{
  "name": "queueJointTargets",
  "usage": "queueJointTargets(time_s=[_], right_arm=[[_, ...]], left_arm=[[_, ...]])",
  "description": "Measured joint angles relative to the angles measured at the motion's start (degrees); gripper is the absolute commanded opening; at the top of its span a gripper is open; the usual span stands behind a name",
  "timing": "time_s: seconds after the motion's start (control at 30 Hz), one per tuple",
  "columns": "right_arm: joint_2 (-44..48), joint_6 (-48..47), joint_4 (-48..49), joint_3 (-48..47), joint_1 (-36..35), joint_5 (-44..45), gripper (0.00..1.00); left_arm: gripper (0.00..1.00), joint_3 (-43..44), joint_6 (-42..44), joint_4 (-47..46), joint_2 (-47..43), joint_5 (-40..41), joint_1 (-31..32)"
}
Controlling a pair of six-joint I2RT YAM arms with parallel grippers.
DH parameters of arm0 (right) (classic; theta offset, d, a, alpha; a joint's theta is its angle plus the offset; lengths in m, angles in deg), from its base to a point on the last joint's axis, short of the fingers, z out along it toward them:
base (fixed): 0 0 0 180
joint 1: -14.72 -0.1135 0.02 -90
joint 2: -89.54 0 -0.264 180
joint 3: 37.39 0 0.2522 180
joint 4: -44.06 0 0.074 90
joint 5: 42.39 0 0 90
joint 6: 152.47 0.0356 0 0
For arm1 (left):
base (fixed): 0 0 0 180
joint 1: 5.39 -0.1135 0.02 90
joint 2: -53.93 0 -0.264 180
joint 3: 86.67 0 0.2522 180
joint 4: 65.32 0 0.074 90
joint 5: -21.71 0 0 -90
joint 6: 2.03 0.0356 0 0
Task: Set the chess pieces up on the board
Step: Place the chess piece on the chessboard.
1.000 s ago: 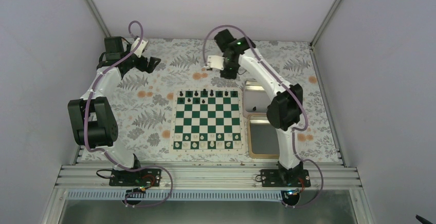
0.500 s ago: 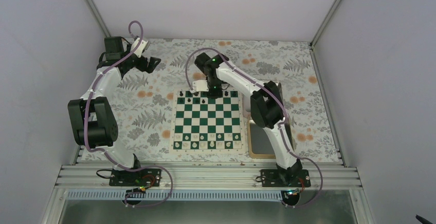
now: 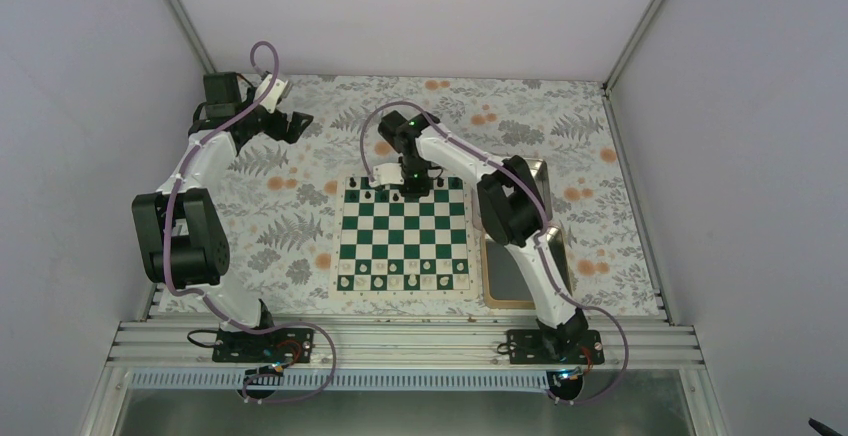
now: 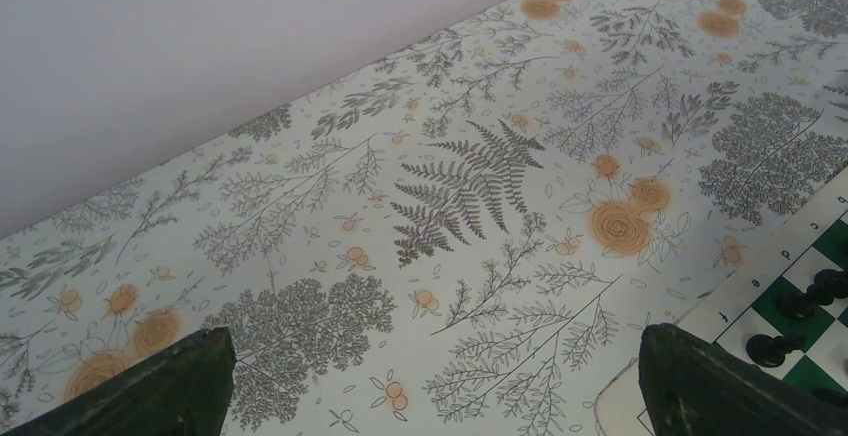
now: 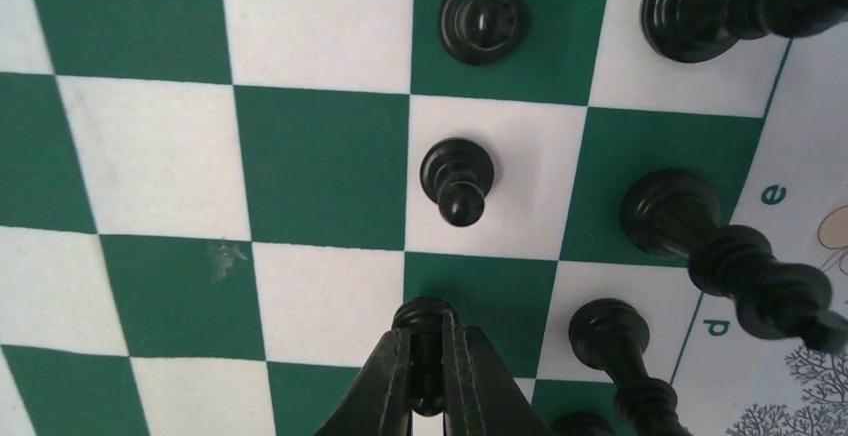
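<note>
Floral tablecloth (image 3: pixel 300 216), board (image 3: pixel 404 241) at centre. Your right gripper (image 5: pixel 428 356) has swung in from beyond the far edge and hangs over the board's far rows, pinched on a black pawn (image 5: pixel 424 313) (apparently not yet released). Your left gripper (image 4: pixel 440 386) gapes wide, idle. Placement looks imminent.

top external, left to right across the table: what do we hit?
left gripper, open → board → silver tin. The right gripper, shut on a black piece, hangs over the board's far edge, so it is not placed in the order.
</note>
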Motion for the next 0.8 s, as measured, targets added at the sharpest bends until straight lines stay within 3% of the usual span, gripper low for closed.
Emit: queueJointTargets(time_s=[0.63, 0.7, 0.8], right_arm=[[-1.2, 0.0, 1.4, 0.1, 1.5, 0.2, 0.07], [-1.2, 0.0, 1.4, 0.1, 1.5, 0.2, 0.1], [-1.2, 0.0, 1.4, 0.1, 1.5, 0.2, 0.22]], left_arm=[[1.0, -0.5, 0.0, -0.1, 0.0, 0.0, 0.0], [1.0, -0.5, 0.0, -0.1, 0.0, 0.0, 0.0], [1.0, -0.5, 0.0, -0.1, 0.0, 0.0, 0.0]])
